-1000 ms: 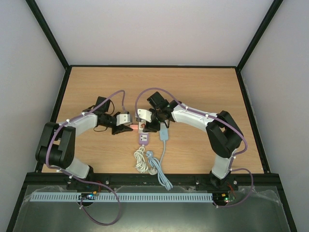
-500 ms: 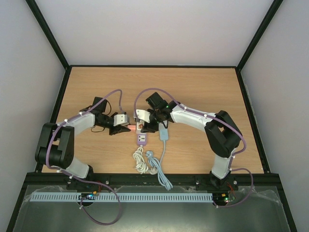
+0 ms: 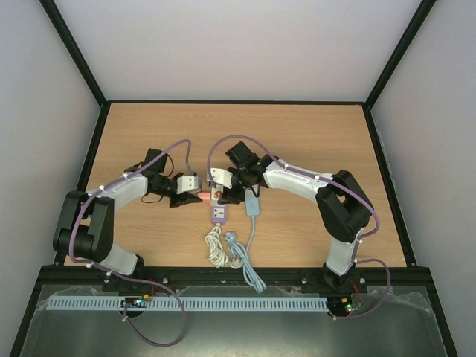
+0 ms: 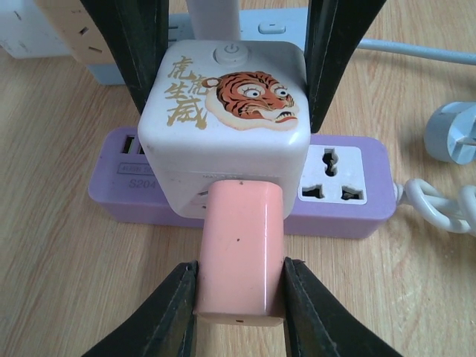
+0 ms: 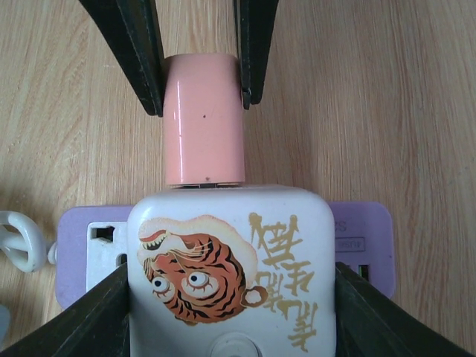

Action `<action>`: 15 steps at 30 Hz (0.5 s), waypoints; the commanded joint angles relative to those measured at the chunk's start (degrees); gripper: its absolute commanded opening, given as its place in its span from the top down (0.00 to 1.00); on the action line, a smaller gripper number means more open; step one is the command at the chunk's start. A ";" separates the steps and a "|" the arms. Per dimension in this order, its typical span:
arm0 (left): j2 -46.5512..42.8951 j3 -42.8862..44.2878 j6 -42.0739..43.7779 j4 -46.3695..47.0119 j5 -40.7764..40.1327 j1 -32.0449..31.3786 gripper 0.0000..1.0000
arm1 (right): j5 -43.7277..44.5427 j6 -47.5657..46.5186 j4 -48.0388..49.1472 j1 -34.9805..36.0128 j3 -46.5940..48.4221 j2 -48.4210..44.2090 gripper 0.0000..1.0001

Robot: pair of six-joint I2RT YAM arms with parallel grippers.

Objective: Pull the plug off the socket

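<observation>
At worktop (image 3: 312, 141) centre, the left claw (image 4: 239, 312) clenches the pink plug (image 4: 239, 245), which juts from the socket's (image 4: 227, 97) 9 o'clock side; the right claw (image 5: 230, 312) grips the socket. The left claw has eased back rightward since its tug: plug still seated, pull unfinished.

The left claw (image 4: 239, 297) grips a pink plug (image 4: 238, 253), one black finger pressed to each of its long sides. The plug's far end meets the near face of a white cube socket (image 4: 227, 126) printed with a tiger's head, gold Chinese characters and a power button on top. The cube sits on a purple power strip (image 4: 338, 201) lying across the wooden surface (image 4: 67, 282), with one free outlet just right of it. The right claw (image 4: 232, 111) has its dark fingers against the cube's two sides. A looped white cord (image 4: 439, 204) and a grey-blue plug (image 4: 452, 132) lie at right; a pale blue strip (image 4: 268, 30) lies behind.
</observation>
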 commanded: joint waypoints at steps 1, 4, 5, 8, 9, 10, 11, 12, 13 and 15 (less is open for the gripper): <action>-1.96 -0.39 -3.44 5.25 -0.55 -2.29 0.89 | 1.75 -0.84 -6.69 -0.35 -1.46 1.48 0.93; -1.25 1.46 -0.93 1.91 -0.05 0.49 0.89 | 2.10 -1.00 -6.49 -0.47 -1.88 1.19 0.93; -1.02 2.10 0.54 0.35 0.26 1.79 0.89 | 2.16 -1.00 -6.56 -0.42 -1.85 1.16 0.93; -0.18 3.20 3.19 -2.81 -0.30 3.73 0.89 | 2.20 -0.98 -6.67 -0.51 -1.75 1.16 0.93; -0.14 3.29 2.94 -2.88 0.43 3.42 0.89 | 2.20 -0.98 -6.66 -0.50 -1.72 1.10 0.93; -0.27 3.19 1.27 -2.01 1.56 2.55 0.89 | 2.11 -0.97 -6.67 -0.51 -1.75 1.10 0.93; -0.46 3.02 -0.78 -0.85 2.76 1.20 0.89 | 2.04 -0.97 -6.67 -0.50 -1.72 1.07 0.93; -0.55 2.84 -2.14 -0.34 3.33 -0.62 0.89 | 2.00 -0.91 -6.60 -0.50 -1.72 1.18 0.93; -0.82 2.63 -2.71 -0.05 3.00 -2.41 0.89 | 1.89 -0.89 -6.66 -0.50 -1.67 1.33 0.93; -1.77 1.40 -3.73 2.05 1.37 -3.40 0.89 | 1.78 -0.89 -6.90 -0.50 -1.54 1.55 0.93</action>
